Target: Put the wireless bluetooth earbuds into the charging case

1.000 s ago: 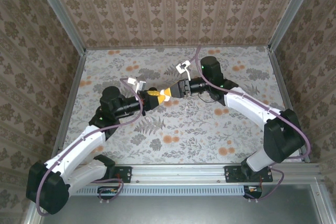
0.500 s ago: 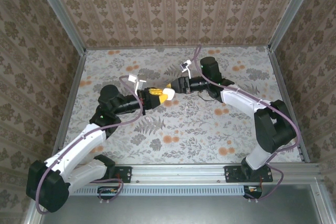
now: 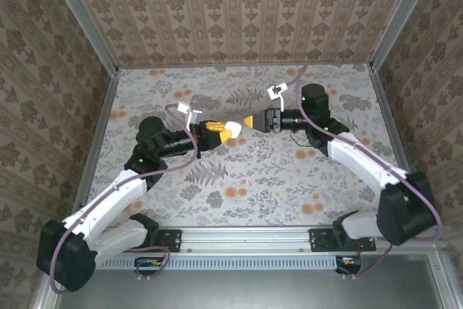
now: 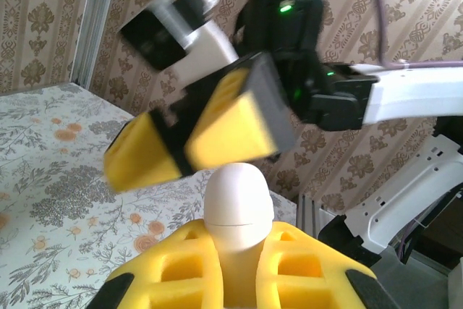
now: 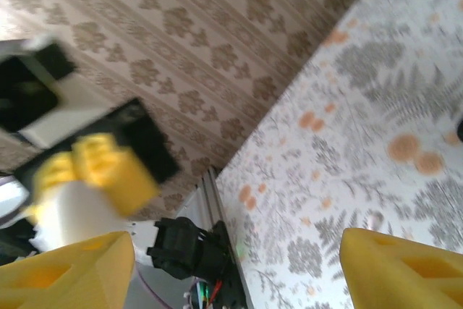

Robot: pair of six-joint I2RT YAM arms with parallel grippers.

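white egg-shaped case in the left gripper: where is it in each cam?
Top external: white case just left of centre, at the tip of the left gripper.
Left wrist: case bottom centre, upright between the yellow pads.
Right wrist: case lower left, blurred.
Shared landmark: the left gripper's yellow pads sit right against the case in all three views.

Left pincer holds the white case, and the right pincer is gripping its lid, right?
No. The left pincer holds the white case, but the right pincer is open and clear of it; the right wrist view shows it spread wide and empty.
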